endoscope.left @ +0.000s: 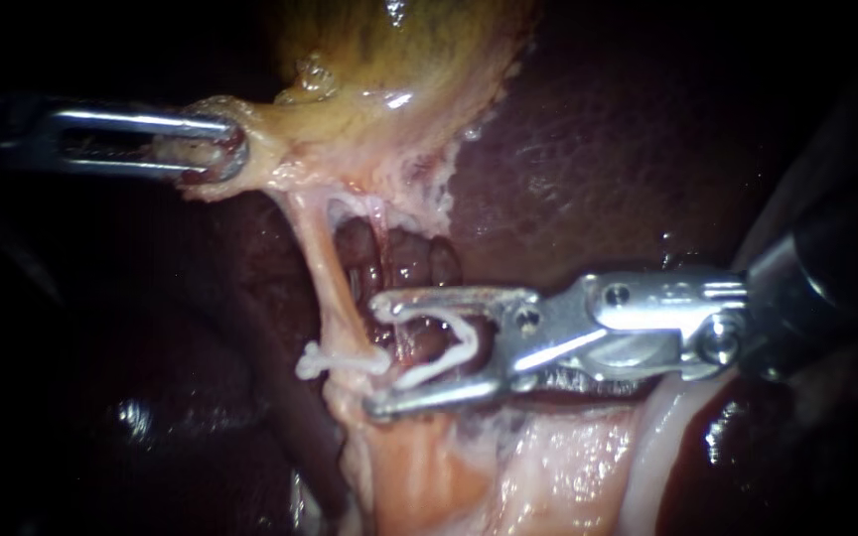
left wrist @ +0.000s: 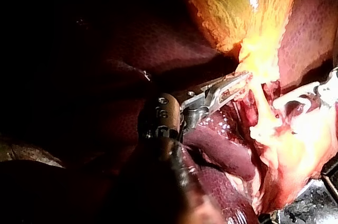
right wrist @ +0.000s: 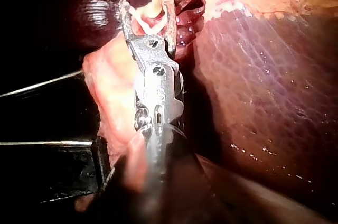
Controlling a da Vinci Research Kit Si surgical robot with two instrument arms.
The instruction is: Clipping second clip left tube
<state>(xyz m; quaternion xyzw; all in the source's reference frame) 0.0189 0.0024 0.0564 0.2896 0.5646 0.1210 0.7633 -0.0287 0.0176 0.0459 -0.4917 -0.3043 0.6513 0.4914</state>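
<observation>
- At the gallbladder's neck, towards the upper left of the exposed liver [endoscope.left: 628, 149], the left instrument [endoscope.left: 222, 149] has its jaws clamped on a fold of pale tissue [endoscope.left: 191, 151]. The fold is drawn out sideways from the yellow-green gallbladder [endoscope.left: 399, 60].
- From that neck the left tube [endoscope.left: 325, 268] runs down as a thin, taut, pale strand over the dark liver bed.
- Low on the left tube sits a closed clip [endoscope.left: 335, 362], white and lying crosswise on the strand.
- The right instrument [endoscope.left: 377, 355] comes in from the liver's right edge. Its jaws stand wide apart, each bearing on one leg of an open clip [endoscope.left: 449, 342] held between them.
- The jaw tips lie just beside the left tube, level with the closed clip. The tube lies outside the open clip.
- In the right wrist view the right instrument [right wrist: 150, 12] shows the same spread jaws, with the white clip seated between them.
</observation>
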